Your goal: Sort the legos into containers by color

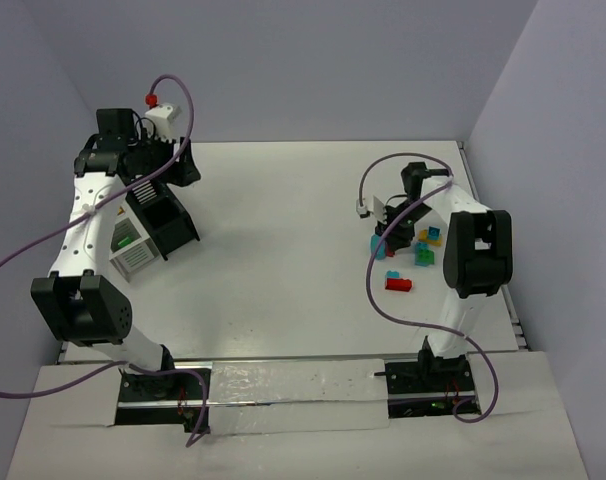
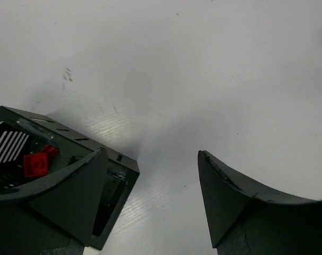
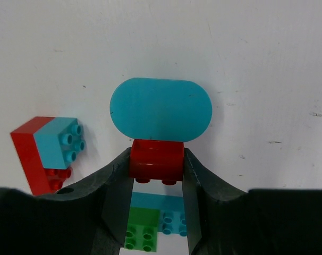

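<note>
**Right end effector clamped on a red brick; left end effector open over the black container**

On the right side of the bench point(image 1: 283, 220), the right end effector point(image 3: 157, 154) is lowered into the group of loose legos. In the right wrist view its two fingers point(image 3: 116, 186) are pressed against both sides of a red brick point(image 3: 155, 162), so this brick is gripped. A cyan oval piece point(image 3: 161, 110) is seen touching the far edge of the red brick; whether the two are joined cannot be told. To the left a red and cyan block point(image 3: 47, 149) is lying tilted on the bench, apart from the fingers. Between the fingers, nearer to the camera, a green brick point(image 3: 141, 234) and a cyan brick point(image 3: 171, 220) are seen side by side.

In the top view, another red lego point(image 1: 398, 285) is found on the bench, near the right arm.

At the far left, the left end effector point(image 2: 151, 154) is held with its fingers wide apart and nothing between them. The black container point(image 2: 118, 175) is partly under its left finger, and two red pieces point(image 2: 36, 163) are lying inside it. The white container point(image 1: 133, 255) is joined to the black one, and a green piece point(image 1: 126, 241) is seen in it.
</note>
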Motion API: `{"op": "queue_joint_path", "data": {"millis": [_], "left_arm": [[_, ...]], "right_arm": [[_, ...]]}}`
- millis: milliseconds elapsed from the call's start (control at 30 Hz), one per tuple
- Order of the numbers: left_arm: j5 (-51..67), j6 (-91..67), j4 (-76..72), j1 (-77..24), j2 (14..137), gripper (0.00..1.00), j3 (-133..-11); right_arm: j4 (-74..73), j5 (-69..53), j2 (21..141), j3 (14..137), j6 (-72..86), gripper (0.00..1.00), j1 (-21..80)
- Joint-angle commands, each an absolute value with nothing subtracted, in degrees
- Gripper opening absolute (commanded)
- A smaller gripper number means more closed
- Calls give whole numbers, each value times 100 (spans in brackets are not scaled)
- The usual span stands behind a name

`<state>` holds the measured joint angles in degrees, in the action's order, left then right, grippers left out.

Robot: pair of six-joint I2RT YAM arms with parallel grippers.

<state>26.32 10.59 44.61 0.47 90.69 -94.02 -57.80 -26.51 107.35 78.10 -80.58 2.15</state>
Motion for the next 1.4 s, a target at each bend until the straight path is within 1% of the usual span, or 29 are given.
{"op": "queue_joint_path", "data": {"millis": [0,133,167,233,333,467,600,700,933,1033,1167,1233,1300,1367], "left_arm": [[3669,414,4273,46,8773,99,-9439],[4555,-290,4058,53,8711,99,-9259],[4950,-431,3986,44,8702,99,-9181],[5243,-809,3798,53,8674,99,-8964],[5735,-1349,3392,48,8613,99,-8631],[6156,-1848,2958,-95,8678,99,-8470],[6207,-2161,2854,-224,8769,99,-8420],[6122,-1927,3048,-379,8796,99,-8446],[6052,-1838,3186,-577,8771,99,-8130],[6083,-1878,3145,-595,8769,95,-8080],[6172,-1962,3066,-606,8823,77,-8107],[6308,-2037,2952,-606,8824,61,-8121],[6398,-2111,2836,-606,8813,50,-8118],[6766,-2277,2642,-606,8762,29,-8056]], "right_arm": [[-6043,-3358,9951,8364,-7420,0,552],[-5842,-3824,9447,8878,-6483,0,1184],[-5588,-3948,9390,9043,-6254,0,1352],[-5205,-3999,9262,9166,-5620,0,1799],[-4105,-3722,9163,9273,-4675,0,2554],[-3427,-3055,9326,9572,-3875,0,3403],[-3106,-2578,9541,9882,-3658,0,3972],[-3038,-2359,9688,10066,-3699,0,4252],[-2739,-1941,9773,10166,-3731,0,4549],[-2663,-1868,9773,10182,-3724,0,4603],[-2531,-1841,9709,10122,-3777,0,4675],[-2533,-1853,9694,10106,-3816,0,4697],[-2535,-1841,9692,10075,-3823,0,4712],[-2458,-1766,9668,9975,-3817,0,4728]]}}
